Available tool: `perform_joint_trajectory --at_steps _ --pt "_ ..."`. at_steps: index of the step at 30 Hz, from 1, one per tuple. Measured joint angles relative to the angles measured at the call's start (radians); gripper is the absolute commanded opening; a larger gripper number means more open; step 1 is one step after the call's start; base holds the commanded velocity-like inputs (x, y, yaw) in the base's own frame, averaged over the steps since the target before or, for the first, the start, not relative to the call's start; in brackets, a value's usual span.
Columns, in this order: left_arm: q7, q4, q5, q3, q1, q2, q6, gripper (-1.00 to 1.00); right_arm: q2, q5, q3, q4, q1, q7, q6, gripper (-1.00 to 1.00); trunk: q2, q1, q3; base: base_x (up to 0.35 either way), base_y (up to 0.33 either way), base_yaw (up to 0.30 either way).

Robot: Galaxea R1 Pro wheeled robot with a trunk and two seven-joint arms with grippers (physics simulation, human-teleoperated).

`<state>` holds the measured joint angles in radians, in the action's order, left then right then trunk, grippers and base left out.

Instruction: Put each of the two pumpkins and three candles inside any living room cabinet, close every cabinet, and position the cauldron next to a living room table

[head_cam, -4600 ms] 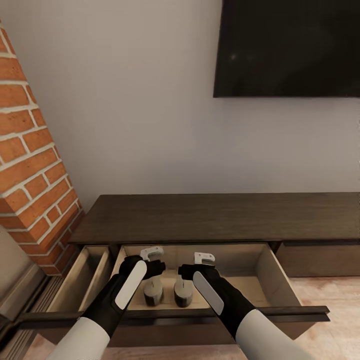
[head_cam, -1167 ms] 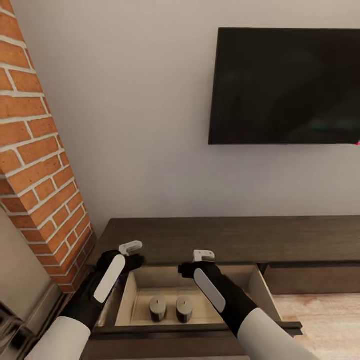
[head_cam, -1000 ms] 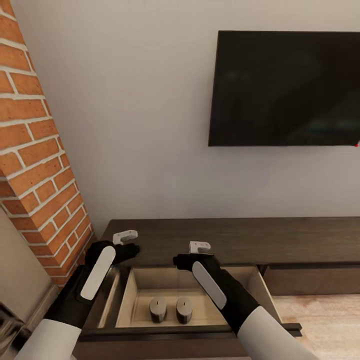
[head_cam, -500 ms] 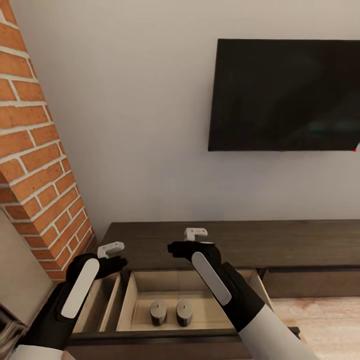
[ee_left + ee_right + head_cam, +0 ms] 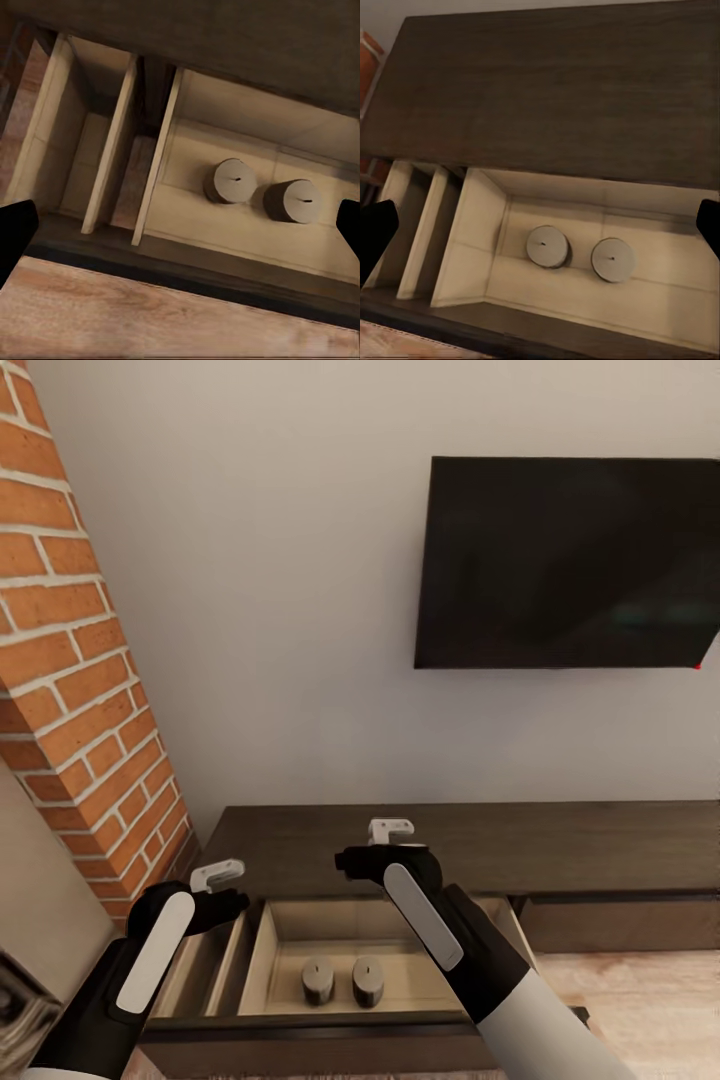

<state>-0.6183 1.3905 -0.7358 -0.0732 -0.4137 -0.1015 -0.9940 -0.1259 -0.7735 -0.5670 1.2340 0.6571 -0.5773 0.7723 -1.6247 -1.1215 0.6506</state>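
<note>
Both claws (image 5: 215, 875) (image 5: 388, 830) have risen above the candles (image 5: 341, 980).

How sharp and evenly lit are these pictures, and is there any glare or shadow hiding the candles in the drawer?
Head view: even, soft light; the candles read clearly, the TV is flat black, no glare. Left wrist view: slightly soft, the cabinet top dark. Right wrist view: sharper, the candles cast faint shadows, nothing hidden.
</note>
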Motion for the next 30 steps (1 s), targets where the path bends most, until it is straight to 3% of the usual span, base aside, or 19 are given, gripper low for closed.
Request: perform_joint_trajectory --at_steps 4,10,25,30 --pt "0.001 0.0 0.0 0.0 0.0 0.001 0.0 1.0 0.0 0.0 -0.001 0.0 0.0 0.0 0.0 1.0 0.028 0.015 -0.013 -0.315 0.0 0.004" --pt "0.001 0.0 0.0 0.002 0.0 0.001 0.001 1.0 0.0 0.002 -0.001 -0.006 0.0 0.0 0.0 1.0 0.028 0.016 -0.013 -0.25 0.0 0.138" --pt "0.001 0.0 0.001 0.003 0.0 0.001 0.001 1.0 0.001 0.007 -0.001 -0.011 0.0 0.0 -0.002 1.0 0.028 0.016 -0.019 -0.014 0.0 0.27" --pt "0.001 0.0 0.001 0.003 0.0 0.001 0.001 1.0 0.0 0.007 -0.001 -0.011 0.0 0.0 -0.002 1.0 0.049 0.027 -0.03 0.0 0.0 0.276"
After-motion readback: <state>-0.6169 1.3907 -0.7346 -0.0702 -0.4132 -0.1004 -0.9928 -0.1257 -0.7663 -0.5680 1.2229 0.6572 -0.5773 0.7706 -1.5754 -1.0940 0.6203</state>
